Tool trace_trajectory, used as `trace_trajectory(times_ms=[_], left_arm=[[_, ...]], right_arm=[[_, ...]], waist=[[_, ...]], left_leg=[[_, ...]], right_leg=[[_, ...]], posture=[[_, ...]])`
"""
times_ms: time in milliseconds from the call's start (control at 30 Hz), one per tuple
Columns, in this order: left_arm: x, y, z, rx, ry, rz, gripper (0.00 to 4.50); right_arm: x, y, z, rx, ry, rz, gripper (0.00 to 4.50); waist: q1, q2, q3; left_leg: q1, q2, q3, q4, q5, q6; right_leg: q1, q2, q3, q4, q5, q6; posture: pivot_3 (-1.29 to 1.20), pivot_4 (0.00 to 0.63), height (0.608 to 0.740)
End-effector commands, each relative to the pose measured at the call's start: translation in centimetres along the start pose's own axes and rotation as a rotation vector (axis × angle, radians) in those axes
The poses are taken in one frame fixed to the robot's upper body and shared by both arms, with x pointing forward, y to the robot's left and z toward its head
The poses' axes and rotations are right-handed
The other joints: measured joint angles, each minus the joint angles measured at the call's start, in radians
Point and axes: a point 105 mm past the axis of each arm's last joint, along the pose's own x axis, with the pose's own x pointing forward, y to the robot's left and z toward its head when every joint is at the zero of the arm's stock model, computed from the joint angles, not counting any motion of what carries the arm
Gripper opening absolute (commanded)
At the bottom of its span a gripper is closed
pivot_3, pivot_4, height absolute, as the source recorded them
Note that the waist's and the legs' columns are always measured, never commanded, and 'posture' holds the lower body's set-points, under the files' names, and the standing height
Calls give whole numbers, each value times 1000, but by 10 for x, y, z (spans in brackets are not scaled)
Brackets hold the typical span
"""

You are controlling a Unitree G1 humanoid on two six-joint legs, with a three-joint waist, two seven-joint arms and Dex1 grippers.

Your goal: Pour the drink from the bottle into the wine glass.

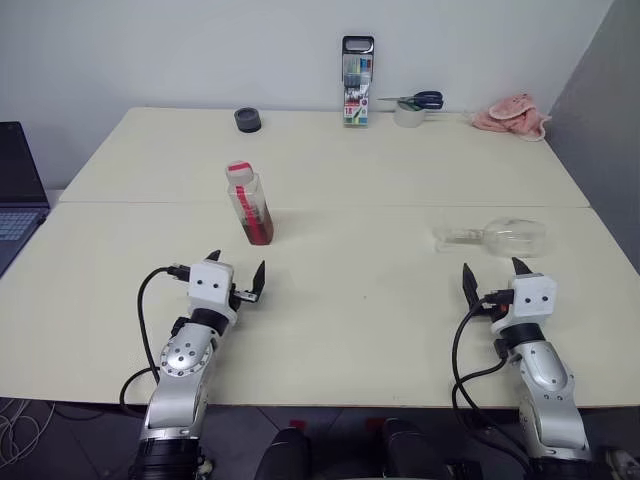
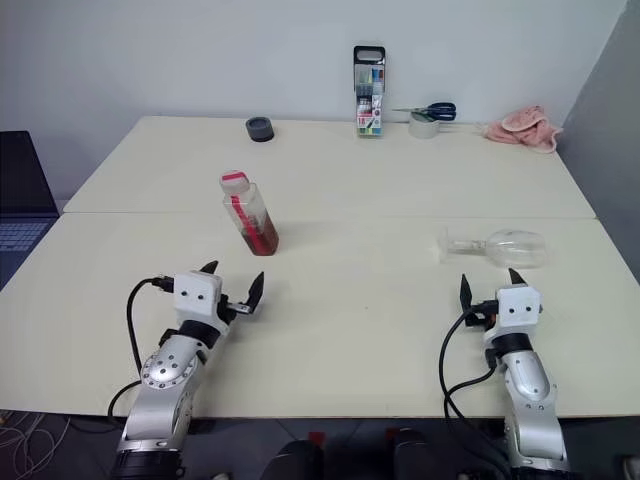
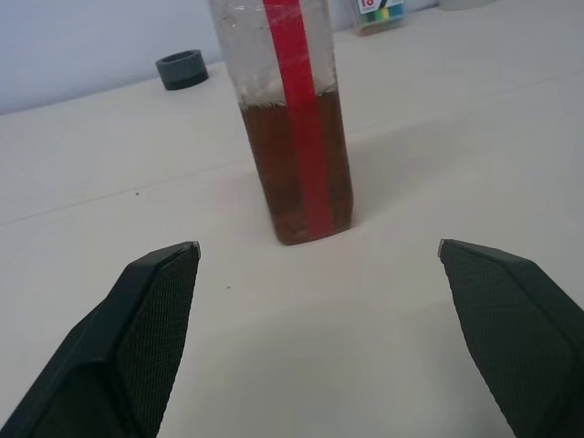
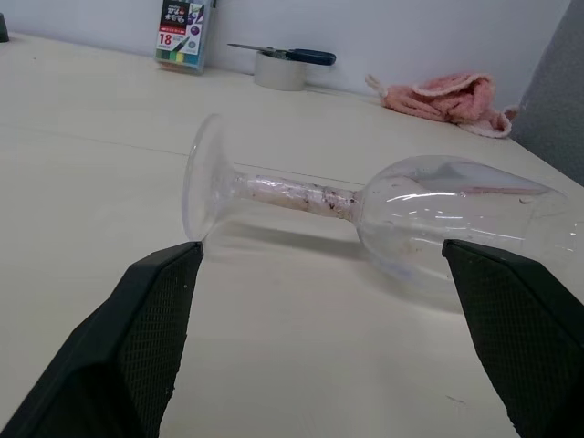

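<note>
Nearest you, both arms reach out over the near half of the pale table. Your left gripper has its jaws spread wide and holds nothing; your right gripper is spread just as wide, also empty.

Straight ahead of the left gripper, a little beyond its fingertips, the bottle stands upright with its cap on, the drink filling roughly its lower half. Its long axis is vertical, so a level approach from where you are should meet its side squarely. The left arm is clearly the nearer one for it.

Just beyond the right gripper, the wine glass lies on its side. Its long axis runs across your reach: foot toward the middle of the table, bowl toward the right edge. In the right wrist view the stem sits between the two fingers' line of travel. You will likely have to stand the glass up before any pouring.

Nothing lies between either gripper and its target. Farther back, along the wall, you have a dark round lid, a marker case, scissors resting on a tape roll, and a pink cloth, all well apart from the work. A laptop sits off the left edge.
</note>
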Motion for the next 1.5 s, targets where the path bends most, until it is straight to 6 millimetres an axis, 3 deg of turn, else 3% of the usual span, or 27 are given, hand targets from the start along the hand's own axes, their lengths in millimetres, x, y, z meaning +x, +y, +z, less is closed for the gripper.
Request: trace_trajectory(times_ms=[33, 533, 967, 1100, 1233, 1500], left_arm=[[0, -2, 18, 14, -67, -22, 4473], [2, -7, 22, 22, -75, -41, 4473], [2, -7, 30, -10, -121, -73, 4473], [3, -7, 33, -36, -119, -61, 4473], [10, 1, 38, -76, -108, -26, 4473], [30, 21, 47, -105, -58, 65, 4473]], right_arm=[[2, -6, 7, 8, -32, -25, 4500], [3, -3, 7, 15, -29, -7, 4500], [9, 5, 18, -27, -81, 69, 4500], [9, 38, 29, -30, -100, 299, 4500], [3, 78, 58, 103, -92, 619, 4500], [-1, 102, 99, 130, -91, 896, 4500]], waist=[[0, 0, 0], [0, 0, 0], [0, 0, 0], [0, 0, 0], [-1, 0, 2], [1, -1, 3]], left_leg=[[0, 0, 0, 0, 0, 0], [0, 0, 0, 0, 0, 0], [0, 0, 0, 0, 0, 0], [0, 0, 0, 0, 0, 0], [0, 0, -1, 1, 0, 0], [-1, 0, -2, 1, 0, 0]], right_leg=[[0, 0, 0, 0, 0, 0], [0, 0, 0, 0, 0, 0], [0, 0, 0, 0, 0, 0], [0, 0, 0, 0, 0, 0], [0, 0, 0, 0, 0, 0], [1, 0, -2, -1, 0, 0]], posture=[[0, 150, 740], [0, 150, 740], [0, 150, 740], [0, 150, 740], [0, 150, 740], [0, 150, 740]])
